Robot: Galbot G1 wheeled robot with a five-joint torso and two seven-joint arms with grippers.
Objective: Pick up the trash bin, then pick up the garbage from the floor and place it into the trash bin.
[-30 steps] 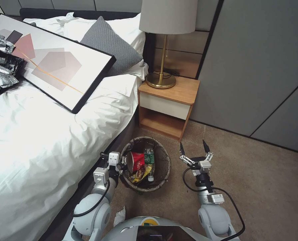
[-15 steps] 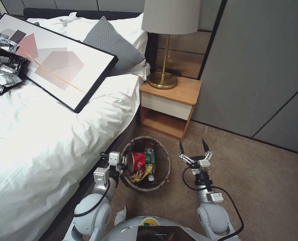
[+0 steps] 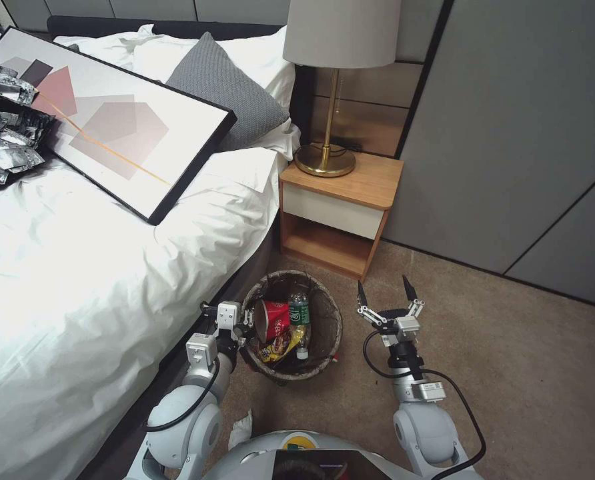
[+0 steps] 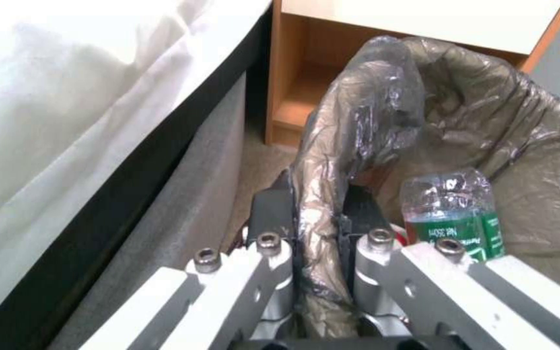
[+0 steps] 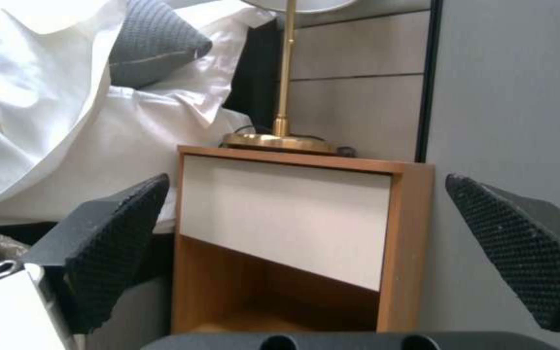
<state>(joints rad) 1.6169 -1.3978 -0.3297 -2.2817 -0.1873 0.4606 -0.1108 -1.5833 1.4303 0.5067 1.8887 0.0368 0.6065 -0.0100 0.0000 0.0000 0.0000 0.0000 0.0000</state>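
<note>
While the left gripper [image 4: 316, 214] pinched the liner-covered rim of the trash bin [image 3: 327, 347], its fingertips lay largely hidden behind the plastic. The bin hung above the carpet [image 3: 511, 373] beside the bed's [image 3: 77, 267] edge, holding a red cup [image 3: 273, 319], green bottle [image 4: 452, 214] and yellow wrapper [image 3: 277, 348]. The right gripper [image 3: 381, 292] hovered alongside, jaws spread, empty.

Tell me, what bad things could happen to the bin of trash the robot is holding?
The left gripper pinches the trash bin only by its bag-covered rim, so the thin liner might slip or tear. Held on one side, the bin may tilt and spill the red cup and green bottle. It also hangs close to the bed and could bump it.
</note>
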